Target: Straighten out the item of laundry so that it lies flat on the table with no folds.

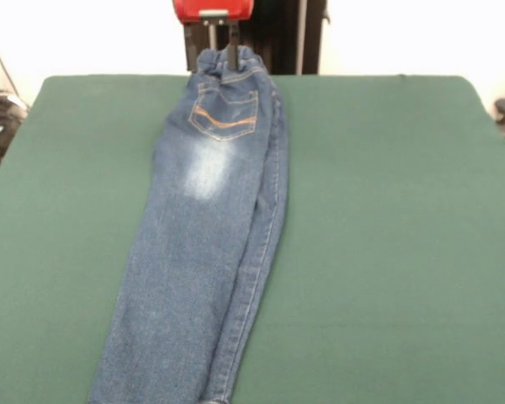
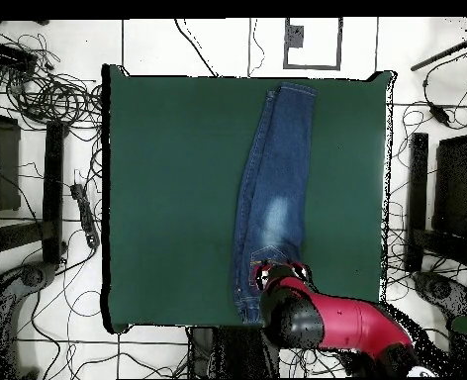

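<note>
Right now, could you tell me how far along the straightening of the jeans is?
Mostly done, it seems: the jeans lie stretched lengthwise on the table, back pocket up. In hand: the gripper is at the waistband, with its jaws open. Left: the garment looks doubled lengthwise, one leg over the other, with only a narrow strip of the lower leg showing along one side.

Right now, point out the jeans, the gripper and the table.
jeans (image 1: 206,172): front view, on the faded thigh patch.
gripper (image 1: 221,42): front view, between its tips at the waistband.
table (image 2: 168,178): overhead view, on bare green top beside the jeans.
</note>
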Available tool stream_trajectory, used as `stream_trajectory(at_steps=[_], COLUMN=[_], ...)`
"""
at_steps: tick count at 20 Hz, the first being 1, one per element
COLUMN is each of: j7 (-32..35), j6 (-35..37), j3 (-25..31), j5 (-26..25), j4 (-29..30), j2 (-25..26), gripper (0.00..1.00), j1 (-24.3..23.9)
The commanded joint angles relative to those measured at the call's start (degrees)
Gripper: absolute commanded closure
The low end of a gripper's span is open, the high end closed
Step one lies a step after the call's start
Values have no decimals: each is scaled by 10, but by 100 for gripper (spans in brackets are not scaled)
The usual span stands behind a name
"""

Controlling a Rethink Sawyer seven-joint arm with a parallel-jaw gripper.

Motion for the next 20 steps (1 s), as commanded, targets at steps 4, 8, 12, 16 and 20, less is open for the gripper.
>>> stream_trajectory(at_steps=[4, 8, 12, 16, 20], j7=[10, 16, 17, 13, 6], j6=[41, 37, 36, 44, 54], j3=[36, 34, 48, 56, 61], j5=[-36, -42, -40, -36, -34], j4=[-70, -81, -73, -62, -56], j2=[68, 78, 77, 63, 51], gripper=[0, 0, 0, 0, 0], j1=[32, 36, 21, 14, 6])
